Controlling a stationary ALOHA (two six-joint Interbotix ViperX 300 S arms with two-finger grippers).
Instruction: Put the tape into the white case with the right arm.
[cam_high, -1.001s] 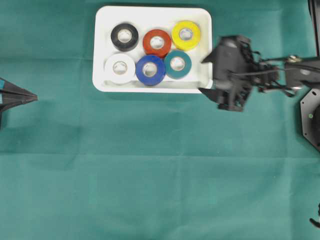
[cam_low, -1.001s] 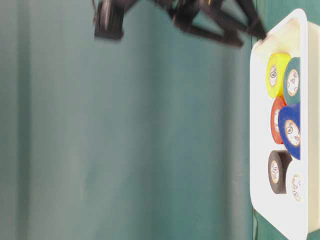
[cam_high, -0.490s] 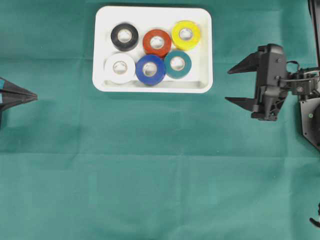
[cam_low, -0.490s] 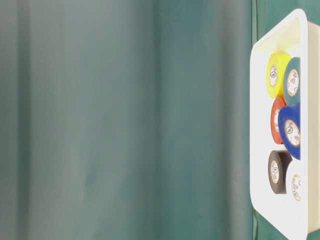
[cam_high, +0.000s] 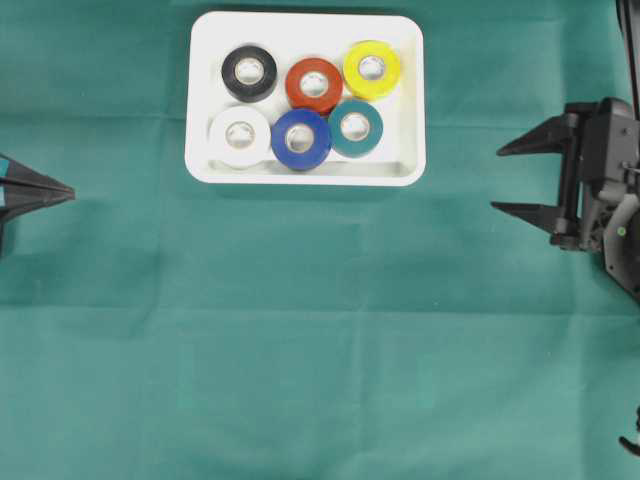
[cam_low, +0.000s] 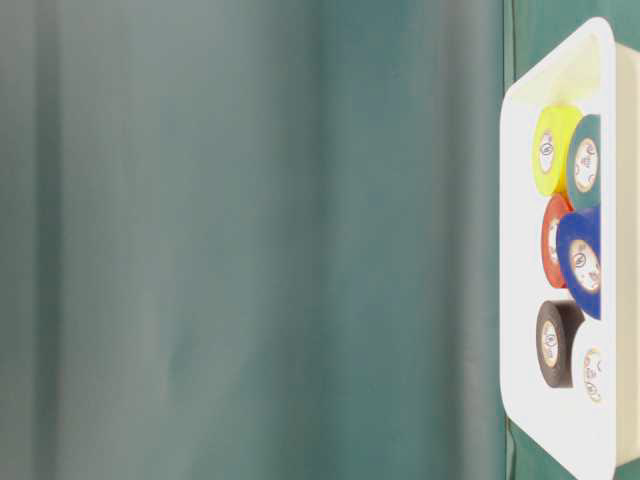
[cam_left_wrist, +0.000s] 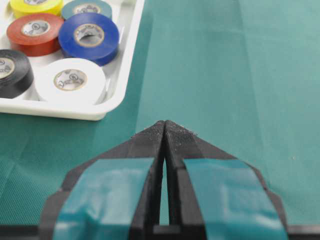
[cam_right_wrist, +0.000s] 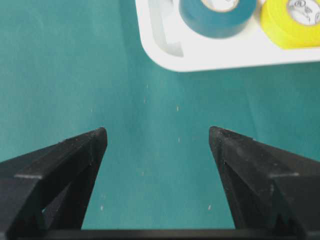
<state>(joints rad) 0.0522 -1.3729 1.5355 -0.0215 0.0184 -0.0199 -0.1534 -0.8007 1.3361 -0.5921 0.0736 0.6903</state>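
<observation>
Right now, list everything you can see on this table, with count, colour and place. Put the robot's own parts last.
white case: one, white, top middle of the overhead view, on the cloth.
black tape: one, back row left in the case.
red tape: one, back row middle.
yellow tape: one, back row right.
white tape: one, front row left.
blue tape: one, front row middle.
teal tape: one, front row right.
green cloth: one, covers the table.
left gripper: one, black with teal marks, left edge, shut, empty.
right gripper: one, all black, right edge, open, empty, clear of the case.
</observation>
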